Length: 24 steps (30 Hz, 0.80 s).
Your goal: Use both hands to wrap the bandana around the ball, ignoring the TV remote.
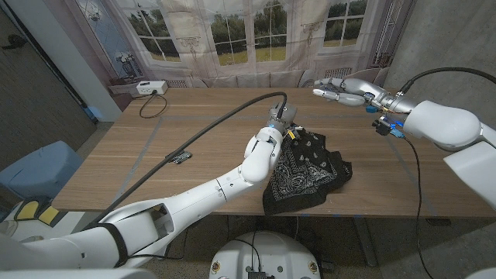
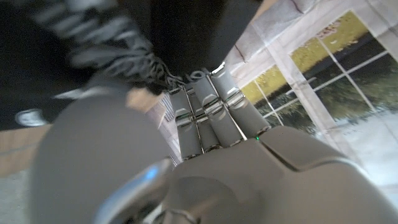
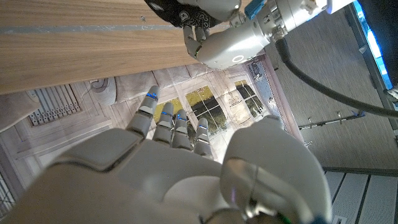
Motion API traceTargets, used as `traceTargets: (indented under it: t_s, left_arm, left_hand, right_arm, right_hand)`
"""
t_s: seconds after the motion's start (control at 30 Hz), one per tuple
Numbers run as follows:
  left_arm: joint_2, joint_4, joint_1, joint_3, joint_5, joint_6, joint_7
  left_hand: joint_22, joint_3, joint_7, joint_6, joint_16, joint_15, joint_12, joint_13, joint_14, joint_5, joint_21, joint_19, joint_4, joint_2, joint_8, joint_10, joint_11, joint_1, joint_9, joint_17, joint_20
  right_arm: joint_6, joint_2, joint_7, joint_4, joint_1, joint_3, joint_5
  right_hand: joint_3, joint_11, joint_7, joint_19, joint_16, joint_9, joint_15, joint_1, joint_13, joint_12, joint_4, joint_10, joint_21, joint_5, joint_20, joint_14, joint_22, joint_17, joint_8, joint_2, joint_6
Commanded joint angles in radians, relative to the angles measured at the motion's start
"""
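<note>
bandana (image 1: 310, 172): black with white paisley print, lying crumpled on the wooden table (image 1: 194, 139) right of centre, spreading from the middle toward the near edge; one corner hangs just over that edge. In the left wrist view it shows as dark blurred cloth (image 2: 112, 43) bunched at the fingertips.
ball: can't make it out under or beside the cloth.
left hand (image 1: 280, 122): at the far left corner of the bandana, fingers roughly level, closed on the cloth. Left wrist view has the fingers (image 2: 208, 115) held close together and curled, tips touching the gathered fabric. They pinch the cloth, though the frame is blurred.
left arm: comes in from the near left, forearm lying across the left part of the bandana, black cable looping above it.
right hand (image 1: 337, 89): up in the air over the far right of the table, well apart from the bandana, fingers stretched out toward the robot's left, holding nothing. Right wrist view shows its fingers (image 3: 171, 127) slightly spread, nothing between them, with the left hand (image 3: 214, 43) and a bit of the cloth on the tabletop beyond.
rest: small dark object (image 1: 181, 157) on the table left of the arm; white box (image 1: 150, 87) with a cord at the far left corner; window-print backdrop (image 1: 232, 31) behind the table.
</note>
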Motion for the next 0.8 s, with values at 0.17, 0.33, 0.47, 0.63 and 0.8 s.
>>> traceTargets:
  t_s: [0.17, 0.33, 0.47, 0.63, 0.8]
  left_arm:
    - [0.032, -0.077, -0.036, -0.007, 0.015, 0.004, -0.162]
    - [0.039, -0.096, -0.050, -0.001, 0.055, -0.006, -0.282]
    - [0.037, -0.118, -0.050, -0.016, 0.053, -0.015, -0.362]
    - [0.040, -0.186, -0.041, -0.067, 0.002, -0.001, -0.448]
    - [0.035, -0.189, -0.139, -0.027, 0.084, -0.045, -0.757]
  left_hand:
    - [-0.002, -0.001, -0.045, -0.017, -0.042, -0.015, -0.023, -0.014, 0.025, 0.009, 0.046, -0.002, 0.027, 0.201, -0.013, 0.017, -0.056, 0.137, -0.012, -0.005, -0.045]
    - [-0.022, -0.066, -0.123, -0.156, -0.158, -0.005, -0.104, -0.075, -0.002, -0.023, 0.078, -0.018, 0.123, 0.168, -0.090, -0.024, -0.068, -0.113, -0.028, -0.088, -0.006]
    - [-0.032, -0.183, -0.205, -0.380, -0.307, 0.042, -0.239, -0.134, -0.270, -0.026, 0.000, -0.123, 0.243, 0.085, -0.246, -0.189, -0.046, -0.423, -0.080, -0.169, 0.118]
    - [-0.031, -0.251, -0.236, -0.646, -0.338, 0.168, -0.384, -0.152, -0.533, -0.015, -0.164, -0.318, 0.315, 0.078, -0.356, -0.394, 0.047, -0.625, -0.088, -0.222, 0.316]
    - [-0.028, -0.284, -0.274, -0.798, -0.342, 0.242, -0.459, -0.147, -0.720, -0.012, -0.275, -0.436, 0.313, 0.069, -0.371, -0.532, 0.079, -0.700, -0.091, -0.251, 0.379]
  right_arm:
    - [0.019, 0.005, -0.033, -0.018, -0.002, -0.010, -0.015]
    - [0.025, -0.003, -0.024, -0.015, 0.011, -0.020, -0.009]
    - [0.019, -0.008, -0.024, -0.009, 0.026, -0.033, -0.004]
    - [0.019, -0.013, -0.033, -0.003, 0.039, -0.047, -0.002]
    - [0.030, -0.019, -0.043, -0.003, 0.048, -0.059, -0.003]
  right_hand:
    - [-0.004, -0.002, -0.003, 0.015, 0.007, 0.002, -0.005, -0.002, 0.001, -0.001, 0.000, 0.019, 0.002, -0.006, -0.014, 0.019, 0.002, -0.002, 0.001, 0.005, 0.017]
    - [-0.007, -0.004, -0.004, 0.028, 0.010, 0.002, -0.011, -0.007, 0.000, 0.000, 0.003, 0.024, 0.005, -0.009, -0.019, 0.029, 0.003, -0.004, 0.001, 0.006, 0.021]
    - [-0.009, -0.005, -0.006, 0.032, 0.011, 0.002, -0.012, -0.008, 0.000, 0.000, 0.004, 0.025, 0.006, -0.010, -0.021, 0.033, 0.003, -0.005, 0.002, 0.006, 0.024]
    - [-0.009, -0.005, -0.006, 0.034, 0.011, 0.002, -0.013, -0.008, -0.001, -0.001, 0.003, 0.026, 0.005, -0.011, -0.022, 0.034, 0.003, -0.007, 0.002, 0.006, 0.025]
    - [-0.010, -0.005, -0.006, 0.035, 0.010, 0.002, -0.014, -0.007, -0.001, -0.002, 0.003, 0.026, 0.005, -0.012, -0.021, 0.035, 0.003, -0.008, 0.001, 0.007, 0.026]
